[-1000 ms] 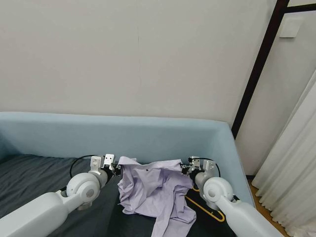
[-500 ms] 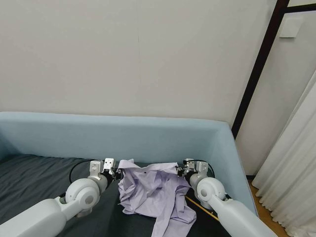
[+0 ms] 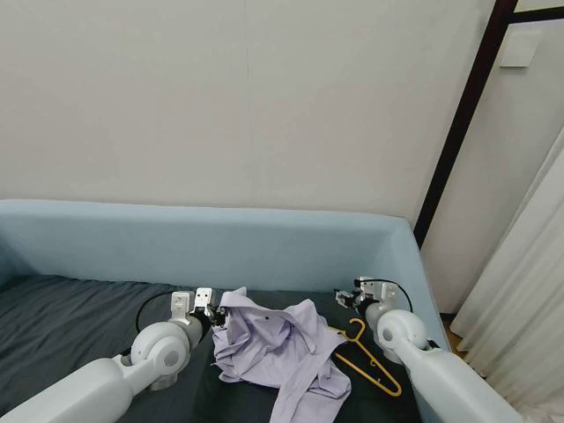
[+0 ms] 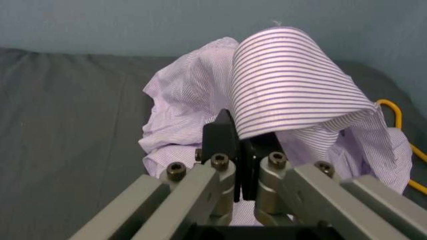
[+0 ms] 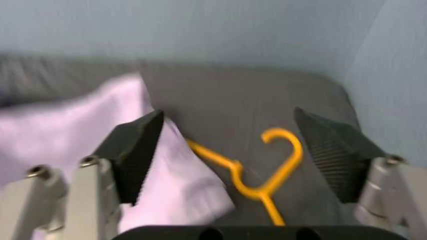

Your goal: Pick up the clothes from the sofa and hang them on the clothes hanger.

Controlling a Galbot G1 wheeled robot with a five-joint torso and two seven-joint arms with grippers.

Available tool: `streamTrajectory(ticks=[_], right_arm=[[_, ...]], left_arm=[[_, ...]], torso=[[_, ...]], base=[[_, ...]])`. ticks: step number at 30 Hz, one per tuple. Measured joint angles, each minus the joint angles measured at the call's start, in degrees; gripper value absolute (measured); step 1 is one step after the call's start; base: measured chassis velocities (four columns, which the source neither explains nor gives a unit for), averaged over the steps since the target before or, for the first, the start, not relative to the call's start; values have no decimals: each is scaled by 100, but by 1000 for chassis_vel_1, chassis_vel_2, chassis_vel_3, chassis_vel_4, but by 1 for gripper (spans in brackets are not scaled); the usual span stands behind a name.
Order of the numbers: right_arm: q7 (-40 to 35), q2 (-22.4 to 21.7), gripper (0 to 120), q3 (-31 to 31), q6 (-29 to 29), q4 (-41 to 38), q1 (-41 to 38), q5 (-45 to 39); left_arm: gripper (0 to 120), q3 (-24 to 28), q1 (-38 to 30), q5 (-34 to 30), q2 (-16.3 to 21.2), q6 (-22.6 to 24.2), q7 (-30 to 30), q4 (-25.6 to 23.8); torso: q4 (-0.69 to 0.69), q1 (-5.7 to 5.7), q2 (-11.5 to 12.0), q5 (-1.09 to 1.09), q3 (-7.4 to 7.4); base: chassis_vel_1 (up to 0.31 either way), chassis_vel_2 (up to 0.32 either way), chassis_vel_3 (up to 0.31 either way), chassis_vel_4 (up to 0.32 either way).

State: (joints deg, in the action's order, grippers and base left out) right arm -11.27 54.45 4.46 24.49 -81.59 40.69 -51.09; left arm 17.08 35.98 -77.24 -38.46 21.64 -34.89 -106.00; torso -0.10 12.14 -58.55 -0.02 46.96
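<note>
A lilac striped shirt [image 3: 282,348] lies crumpled on the dark seat of the sofa [image 3: 70,308]. My left gripper [image 3: 204,304] is at the shirt's left edge, shut on a fold of the striped cloth [image 4: 287,95]. My right gripper [image 3: 351,295] stands open to the right of the shirt, above the sofa's right end, with nothing between its fingers [image 5: 137,150]. A yellow clothes hanger [image 3: 361,352] lies flat on the seat beside the shirt [image 5: 167,165]; in the right wrist view the hanger [image 5: 270,172] sits below the open jaws.
The sofa's light blue backrest [image 3: 220,242] runs behind both grippers, and its right arm [image 3: 414,282] rises just beyond my right gripper. White curtains [image 3: 520,326] hang at the far right. A plain wall stands behind.
My right gripper has let go of the shirt and moved to the right, now open. The shirt's right side has dropped onto the seat, and my right arm no longer hides much of the hanger. My left gripper still grips the cloth.
</note>
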Motion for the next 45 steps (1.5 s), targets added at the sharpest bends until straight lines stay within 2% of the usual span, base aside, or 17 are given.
streamTrajectory(ticks=[6, 11, 21, 26, 27, 31, 32, 37, 39, 41, 43, 45], right_arm=[[987, -51, 99, 65, -116, 831, 49, 820], [1468, 63, 100, 173, -265, 1343, 25, 1236], [1955, 394, 100, 307, -471, 2320, -193, 1798], [2109, 640, 80, 202, -468, 2775, -307, 1829], [2109, 640, 80, 202, -468, 2775, -307, 1829], [2177, 767, 62, 59, -492, 3035, -339, 1816], [2177, 767, 62, 59, -492, 3035, -339, 1816], [2188, 810, 39, -86, -460, 3138, -359, 1662], [2193, 809, 36, -101, -449, 3143, -364, 1636], [2219, 791, 25, -109, -424, 3146, -366, 1604], [2232, 783, 22, -110, -419, 3146, -366, 1598], [2262, 757, 12, -111, -408, 3142, -359, 1591]], left_arm=[[0, 10, 55, -3, -4, 0, 4, -26], [0, 7, 126, -3, 28, 2, 28, -85], [0, -10, 236, 15, 23, 6, 52, -147], [0, -22, 265, 35, 23, 6, 56, -158], [0, -22, 265, 35, 23, 6, 56, -158], [0, -22, 265, 53, 40, 8, 73, -188], [0, -22, 265, 53, 40, 8, 73, -188], [0, -12, 231, 81, 44, 10, 127, -195], [0, -4, 229, 81, 44, 11, 134, -199], [0, 3, 233, 81, 41, 11, 135, -209], [0, 4, 239, 81, 40, 11, 135, -214], [0, 6, 269, 84, 40, 11, 136, -220]], torso=[[4, 0, 0, -1, 0], [3, 0, 0, -1, 0], [2, 0, 0, -2, 0], [4, 0, 0, -2, 0], [4, 0, 0, -2, 0], [4, 0, 0, -1, 0], [4, 0, 0, -1, 0], [3, 0, 0, 0, 0], [3, 0, 0, -1, 0], [3, 0, 0, -1, 0], [3, 0, 0, -1, 0], [3, 0, 0, -2, 0]], base=[[0, 0, 0, 0], [0, 0, 0, 0], [0, 0, 0, 0], [0, 0, 0, 0], [0, 0, 0, 0], [0, 0, 0, 0], [0, 0, 0, 0], [0, 0, 0, 0], [0, 0, 0, 0], [0, 0, 0, 0], [0, 0, 0, 0], [0, 0, 0, 0]])
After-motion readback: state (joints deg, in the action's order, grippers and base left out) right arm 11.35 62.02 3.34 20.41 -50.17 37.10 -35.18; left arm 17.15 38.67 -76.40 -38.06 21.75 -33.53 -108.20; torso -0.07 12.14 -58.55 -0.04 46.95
